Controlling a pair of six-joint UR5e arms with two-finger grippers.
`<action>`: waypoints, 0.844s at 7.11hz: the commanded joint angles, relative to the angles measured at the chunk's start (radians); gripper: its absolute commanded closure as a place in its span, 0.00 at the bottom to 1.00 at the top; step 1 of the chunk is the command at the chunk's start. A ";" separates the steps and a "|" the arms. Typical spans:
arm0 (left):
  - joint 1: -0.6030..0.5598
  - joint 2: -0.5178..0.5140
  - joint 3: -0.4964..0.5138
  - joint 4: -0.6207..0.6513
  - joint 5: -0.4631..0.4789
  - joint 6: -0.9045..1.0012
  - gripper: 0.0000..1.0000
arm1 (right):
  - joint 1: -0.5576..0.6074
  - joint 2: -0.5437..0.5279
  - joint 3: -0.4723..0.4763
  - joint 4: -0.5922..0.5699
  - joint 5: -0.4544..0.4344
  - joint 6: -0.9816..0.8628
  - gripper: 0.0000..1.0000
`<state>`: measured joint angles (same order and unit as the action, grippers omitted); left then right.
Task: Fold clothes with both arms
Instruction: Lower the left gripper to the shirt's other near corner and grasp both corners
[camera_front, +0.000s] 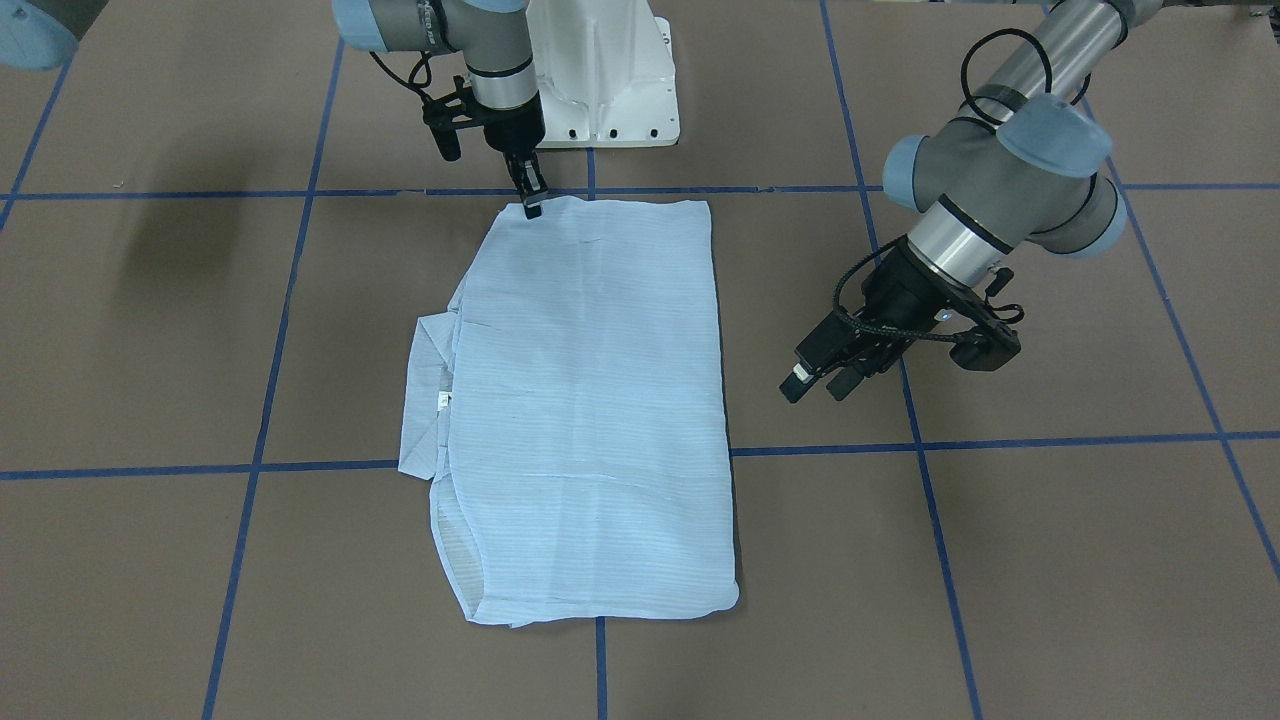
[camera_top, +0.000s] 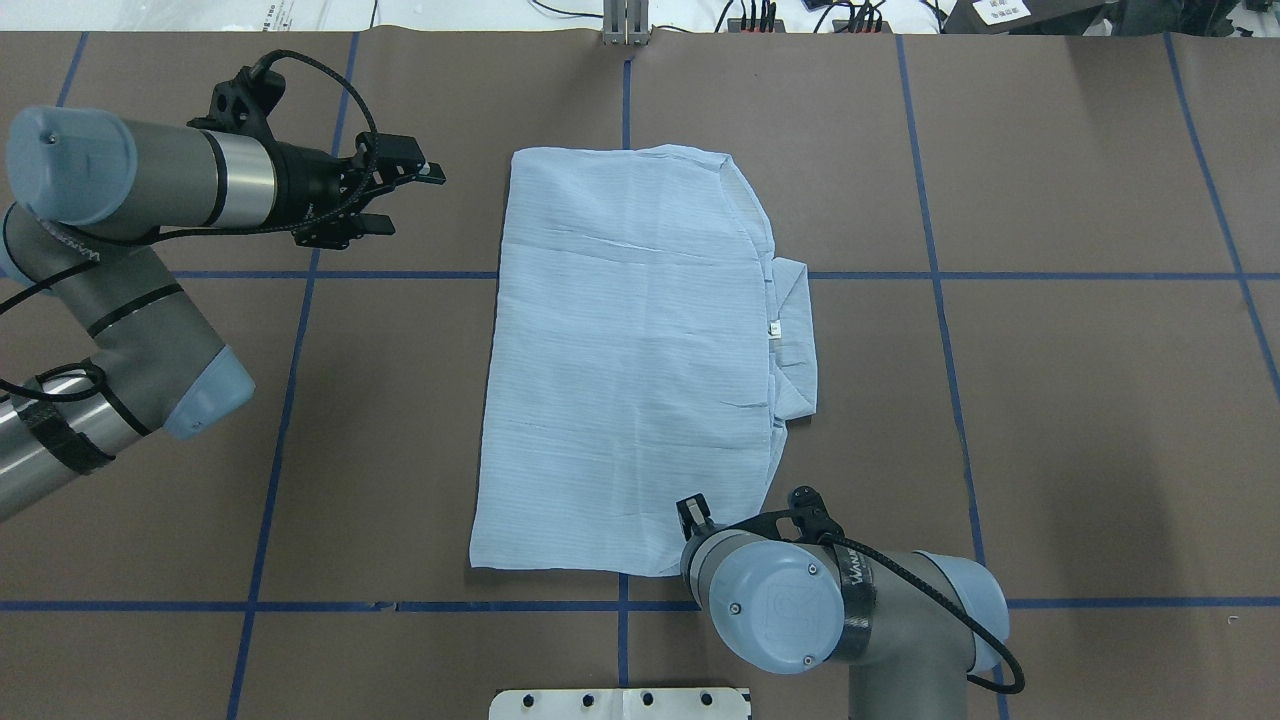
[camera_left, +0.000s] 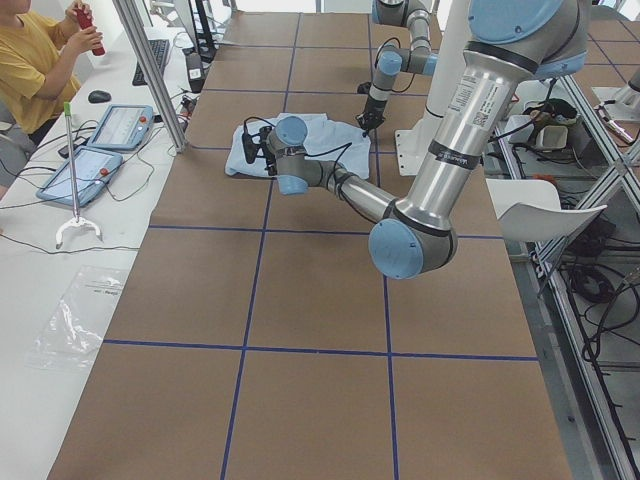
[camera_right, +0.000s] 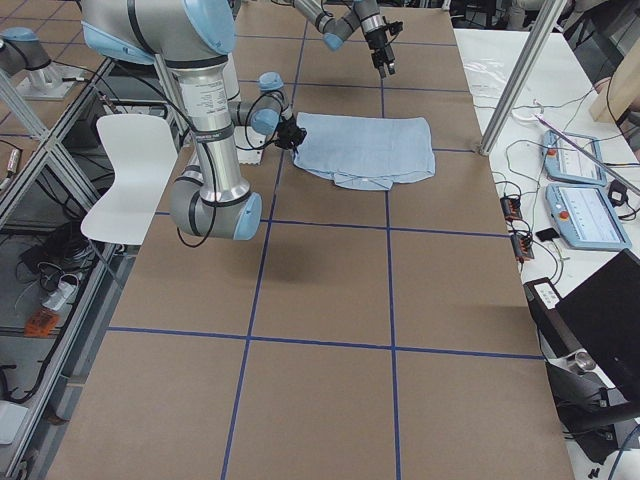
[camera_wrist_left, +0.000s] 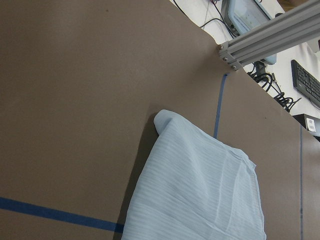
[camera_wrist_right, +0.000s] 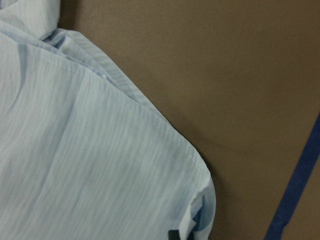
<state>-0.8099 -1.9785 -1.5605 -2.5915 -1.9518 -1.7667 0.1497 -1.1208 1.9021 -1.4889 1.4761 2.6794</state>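
The pale-blue striped shirt (camera_front: 590, 400) (camera_top: 630, 350) lies flat on the brown table, folded into a long rectangle. Its collar (camera_top: 795, 340) and small neck label (camera_top: 774, 328) stick out on my right side. My right gripper (camera_front: 530, 203) points down at the shirt's near right corner with its fingers together on the cloth. The right wrist view shows that corner (camera_wrist_right: 200, 200) slightly bunched at a fingertip (camera_wrist_right: 174, 234). In the overhead view the right wrist hides this gripper. My left gripper (camera_top: 410, 200) (camera_front: 815, 385) is open and empty, above the table, apart from the shirt's left edge. The left wrist view shows the shirt's far corner (camera_wrist_left: 200, 190).
The white pedestal base (camera_front: 600, 80) stands just behind the shirt's near edge. Blue tape lines (camera_top: 940, 275) cross the brown table. An aluminium post (camera_left: 150, 80), tablets (camera_left: 100, 140) and a seated operator (camera_left: 30, 70) are beyond the far edge.
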 joint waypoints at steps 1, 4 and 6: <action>0.148 0.137 -0.205 0.071 0.096 -0.194 0.03 | 0.008 -0.010 0.043 -0.011 0.013 -0.001 1.00; 0.510 0.187 -0.449 0.499 0.408 -0.348 0.10 | 0.007 -0.017 0.043 -0.011 0.013 0.000 1.00; 0.577 0.185 -0.425 0.521 0.458 -0.355 0.13 | 0.005 -0.017 0.045 -0.011 0.013 0.000 1.00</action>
<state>-0.2796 -1.7922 -1.9904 -2.1018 -1.5307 -2.1103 0.1561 -1.1379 1.9458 -1.5002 1.4895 2.6799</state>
